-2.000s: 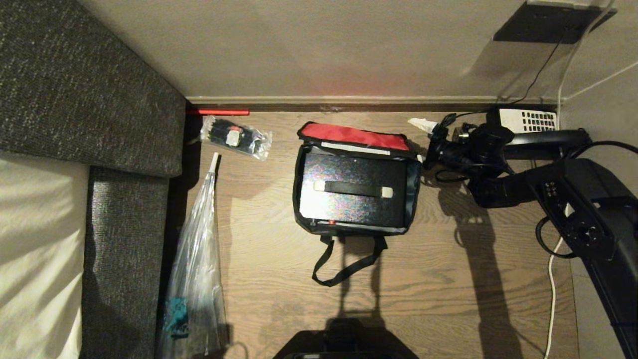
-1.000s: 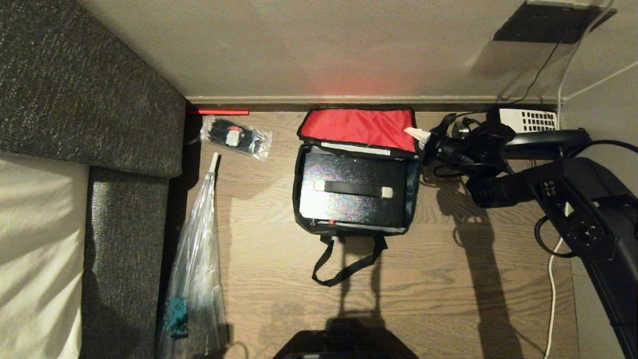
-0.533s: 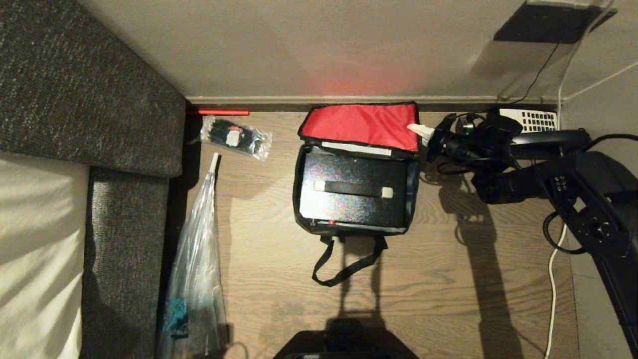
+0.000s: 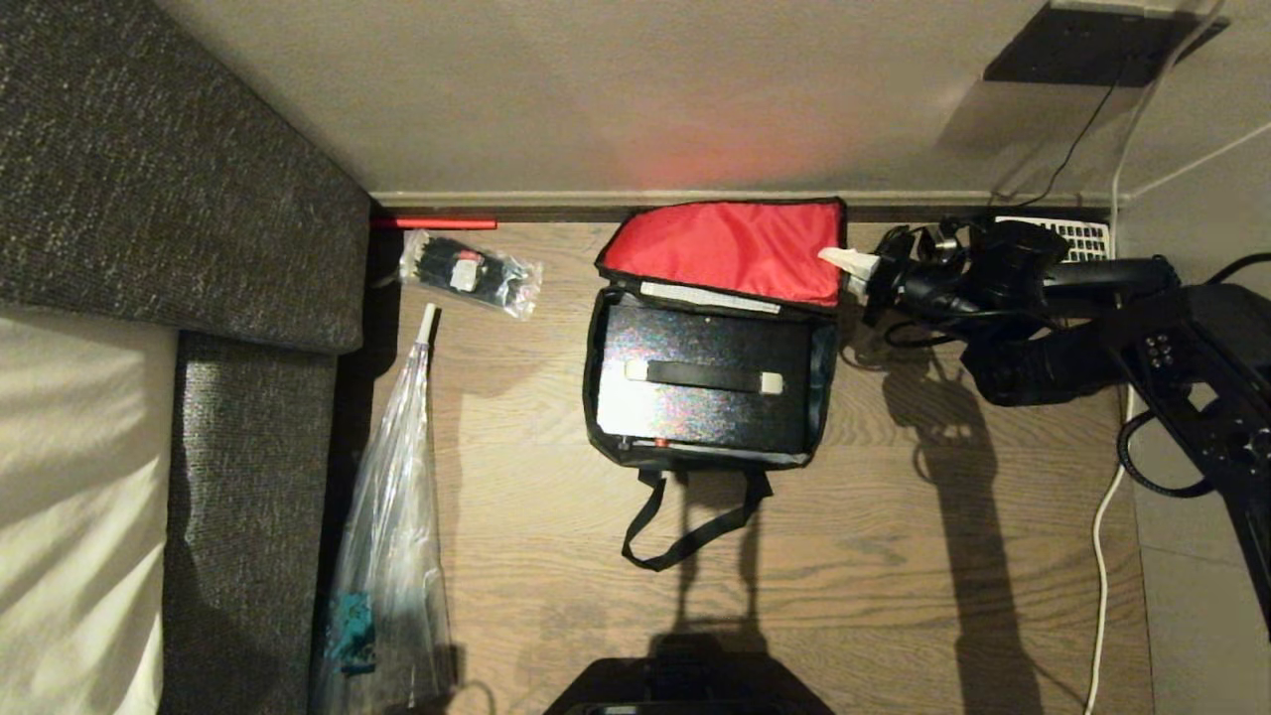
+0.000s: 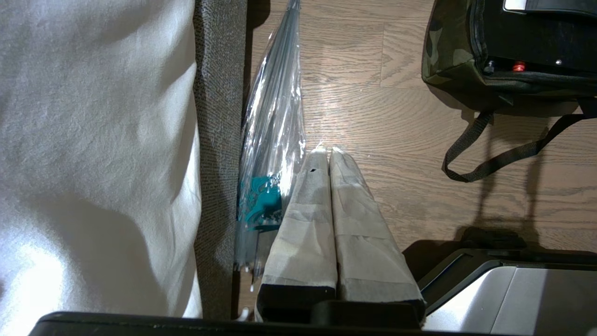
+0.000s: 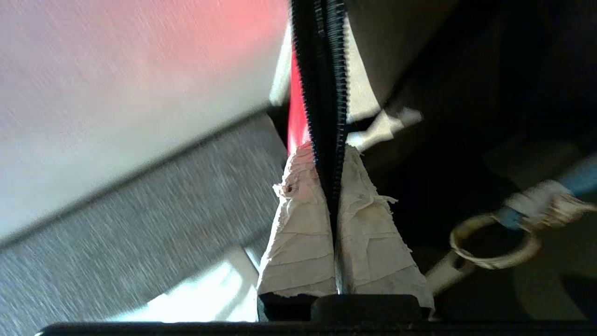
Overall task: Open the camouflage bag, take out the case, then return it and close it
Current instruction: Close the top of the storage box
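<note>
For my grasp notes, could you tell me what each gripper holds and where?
The right gripper pinches the camouflage bag by its lid's zipper edge. The left gripper holds nothing.

You are viewing: camouflage bag (image 4: 608, 422), woven cloth with smooth red lining; case (image 4: 707, 350), glittering speckled black; floor (image 4: 894, 556), matt grained wood; clear plastic bag (image 4: 389, 536), glossy and crinkling.

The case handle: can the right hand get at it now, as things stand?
Probably not yet. The right hand is shut on the camouflage bag lid edge. Nothing covers the case handle, so after letting go the way looks free.
</note>
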Robot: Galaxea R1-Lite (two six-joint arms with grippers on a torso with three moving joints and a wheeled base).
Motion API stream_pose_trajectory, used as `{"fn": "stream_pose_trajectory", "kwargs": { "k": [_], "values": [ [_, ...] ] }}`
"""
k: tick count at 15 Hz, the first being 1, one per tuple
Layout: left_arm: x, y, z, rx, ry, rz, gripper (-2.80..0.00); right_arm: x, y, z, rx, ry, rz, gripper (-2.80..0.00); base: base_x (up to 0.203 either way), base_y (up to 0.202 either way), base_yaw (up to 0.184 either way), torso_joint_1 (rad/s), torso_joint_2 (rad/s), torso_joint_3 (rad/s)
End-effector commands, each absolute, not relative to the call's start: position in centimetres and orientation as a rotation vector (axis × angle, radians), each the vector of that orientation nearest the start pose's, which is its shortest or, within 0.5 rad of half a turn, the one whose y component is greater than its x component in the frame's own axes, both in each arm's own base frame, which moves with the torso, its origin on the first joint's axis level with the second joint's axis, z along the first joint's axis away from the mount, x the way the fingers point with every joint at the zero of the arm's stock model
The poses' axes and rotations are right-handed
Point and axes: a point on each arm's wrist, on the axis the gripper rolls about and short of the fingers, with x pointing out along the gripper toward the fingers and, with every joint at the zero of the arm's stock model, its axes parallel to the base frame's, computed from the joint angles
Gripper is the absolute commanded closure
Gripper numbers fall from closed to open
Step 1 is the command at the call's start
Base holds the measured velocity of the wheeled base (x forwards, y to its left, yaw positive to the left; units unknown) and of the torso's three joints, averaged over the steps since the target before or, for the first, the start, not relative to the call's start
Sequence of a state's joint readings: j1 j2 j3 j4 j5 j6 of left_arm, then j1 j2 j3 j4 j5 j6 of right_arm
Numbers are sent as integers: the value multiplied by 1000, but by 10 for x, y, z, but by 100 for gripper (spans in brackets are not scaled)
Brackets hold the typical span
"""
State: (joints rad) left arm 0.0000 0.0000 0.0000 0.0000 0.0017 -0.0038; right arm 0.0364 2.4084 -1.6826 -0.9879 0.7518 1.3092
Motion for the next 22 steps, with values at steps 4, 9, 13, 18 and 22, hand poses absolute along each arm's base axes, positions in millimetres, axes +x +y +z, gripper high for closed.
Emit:
{"fn": "stream_pose_trajectory", "kwargs": {
  "k": [4,9,13,18,22],
  "values": [
    [-23,0,75,-5,0,2,0,488,34,164,1055,311,854,0,0,0,0,0,0,0],
    [-23,0,75,-5,0,2,0,486,35,162,1001,310,869,0,0,0,0,0,0,0],
    [-23,0,75,-5,0,2,0,487,35,163,966,297,894,0,0,0,0,0,0,0],
    [-23,0,75,-5,0,2,0,488,35,162,945,286,898,-280,0,0,0,0,0,0],
    [-23,0,75,-5,0,2,0,488,35,165,929,225,920,-280,0,0,0,0,0,0]
  ]
}}
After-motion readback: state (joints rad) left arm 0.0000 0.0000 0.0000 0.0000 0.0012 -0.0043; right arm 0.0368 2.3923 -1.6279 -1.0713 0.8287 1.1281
